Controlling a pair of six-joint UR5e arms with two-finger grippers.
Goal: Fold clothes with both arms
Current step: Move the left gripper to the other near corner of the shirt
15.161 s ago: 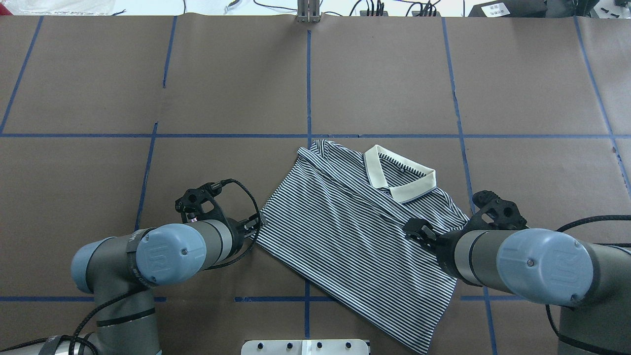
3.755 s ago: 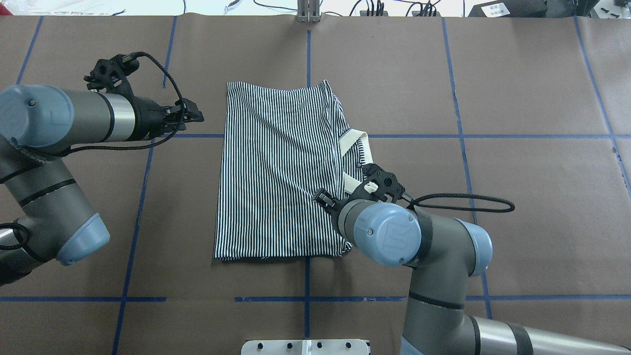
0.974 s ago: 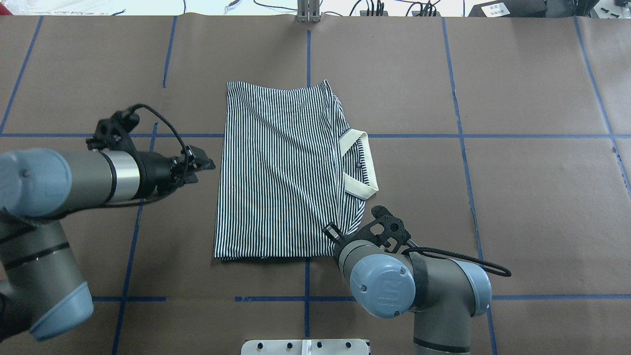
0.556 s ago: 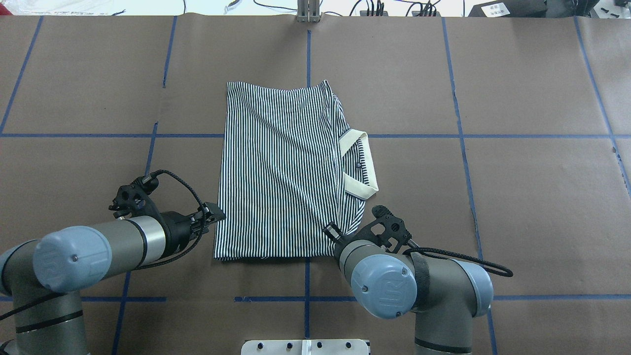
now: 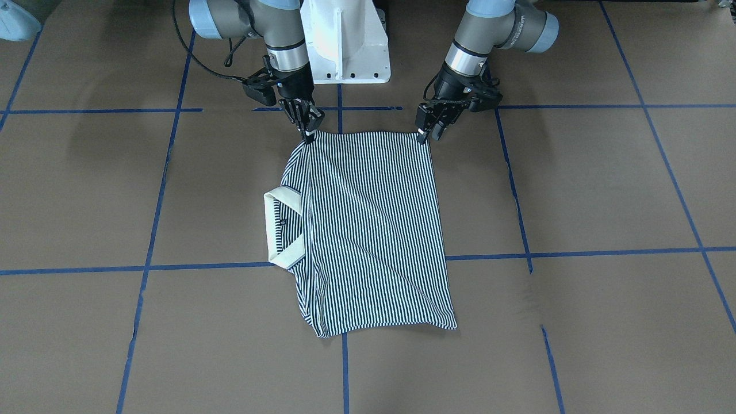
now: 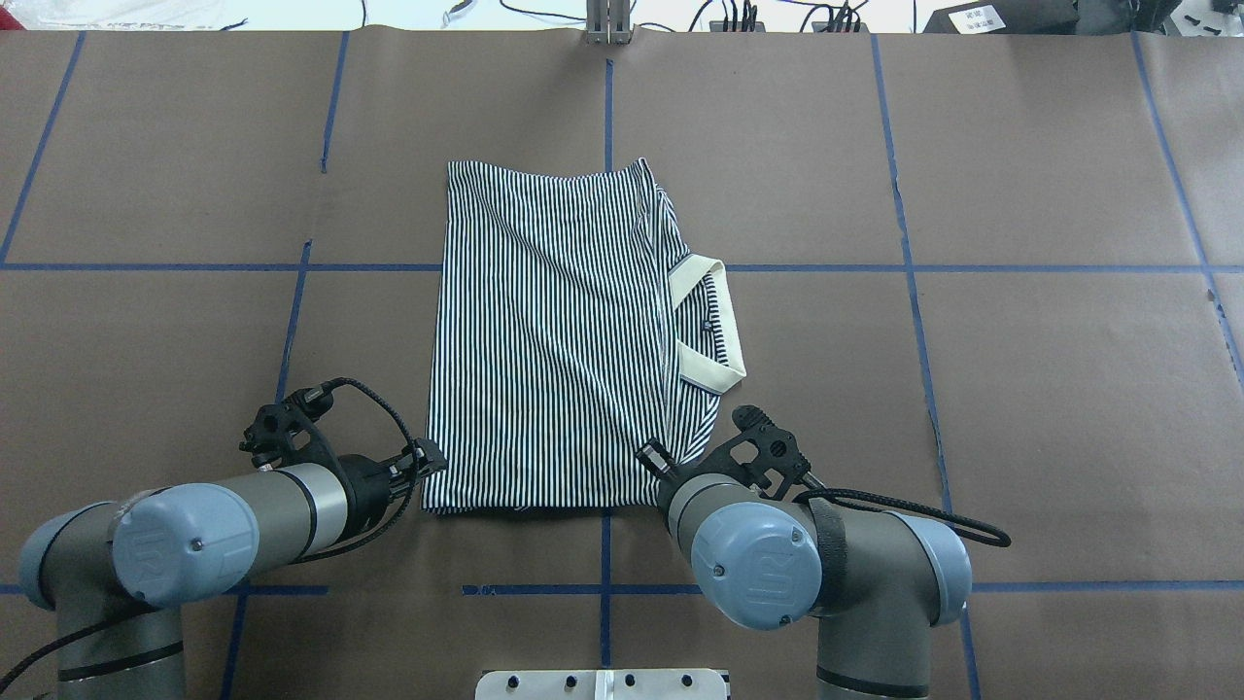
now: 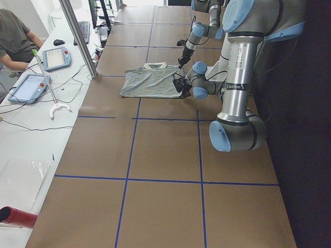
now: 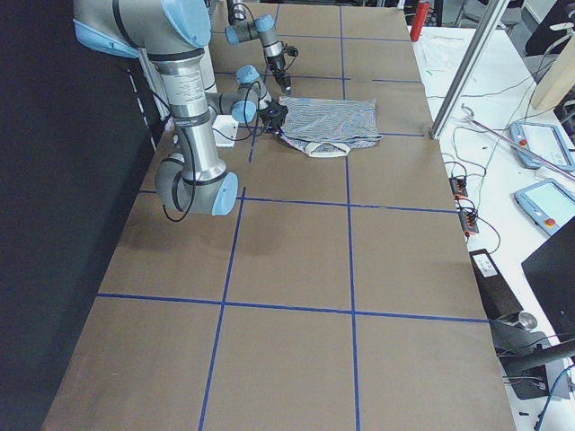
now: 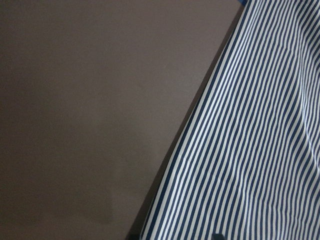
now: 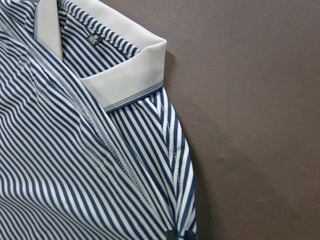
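The striped polo shirt [image 6: 554,340] lies folded lengthwise on the brown table, and its cream collar [image 6: 709,335] sticks out on the right side. In the front-facing view the shirt [image 5: 368,230] runs away from the robot. My left gripper [image 6: 428,462] is at the shirt's near left corner, low over the table, and its jaws look open [image 5: 430,131]. My right gripper [image 6: 653,459] is at the near right corner, and its fingers come together on the fabric there [image 5: 309,131]. The left wrist view shows the shirt's edge [image 9: 250,150]. The right wrist view shows the collar [image 10: 125,75].
The white pedestal base [image 5: 345,46] stands just behind both grippers. Blue tape lines [image 6: 777,267] grid the table. A metal post [image 6: 607,24] stands at the far edge. A seated operator [image 7: 15,36] and tablets [image 7: 57,57] are beyond the far side.
My left arm has swung from the shirt's far left side back toward me, to its near left corner. My right arm has stayed at the near right corner over the last second.
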